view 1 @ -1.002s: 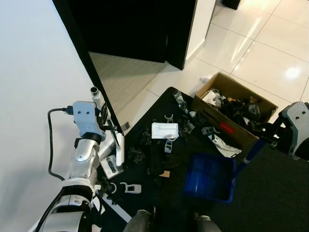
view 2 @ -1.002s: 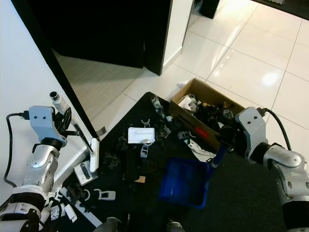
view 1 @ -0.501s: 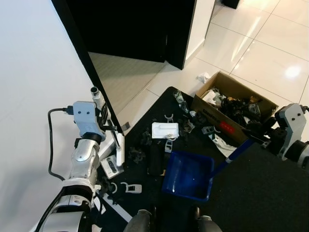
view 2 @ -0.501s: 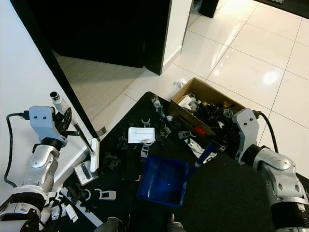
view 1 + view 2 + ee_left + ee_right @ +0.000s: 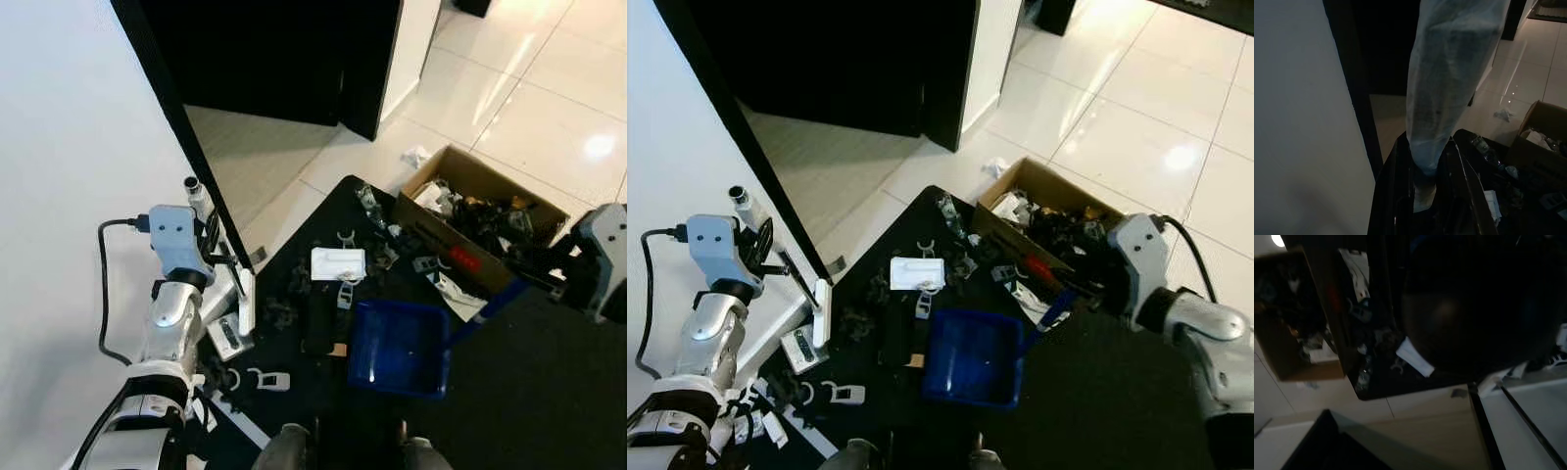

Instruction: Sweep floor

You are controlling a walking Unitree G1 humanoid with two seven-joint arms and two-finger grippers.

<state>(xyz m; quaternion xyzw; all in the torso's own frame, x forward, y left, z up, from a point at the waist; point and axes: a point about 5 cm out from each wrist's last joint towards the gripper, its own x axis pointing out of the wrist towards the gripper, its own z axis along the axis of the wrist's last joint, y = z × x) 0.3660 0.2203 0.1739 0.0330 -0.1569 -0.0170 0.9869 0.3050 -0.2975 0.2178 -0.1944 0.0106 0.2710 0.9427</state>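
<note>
A blue plastic dustpan (image 5: 400, 348) is seen lying on the black mat (image 5: 549, 392), just beside the open brown cardboard box (image 5: 477, 211) of clutter. Its blue handle (image 5: 487, 302) is gripped by the right pincer (image 5: 1095, 290). A white-headed broom (image 5: 238, 294) is clasped by the left pincer (image 5: 221, 257), farther from the box, against the white wall (image 5: 69, 176).

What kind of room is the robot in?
Probably a hallway or entry in a home: glossy white floor tiles, a dark open doorway, and a black mat strewn with small parts beside a cardboard box.
</note>
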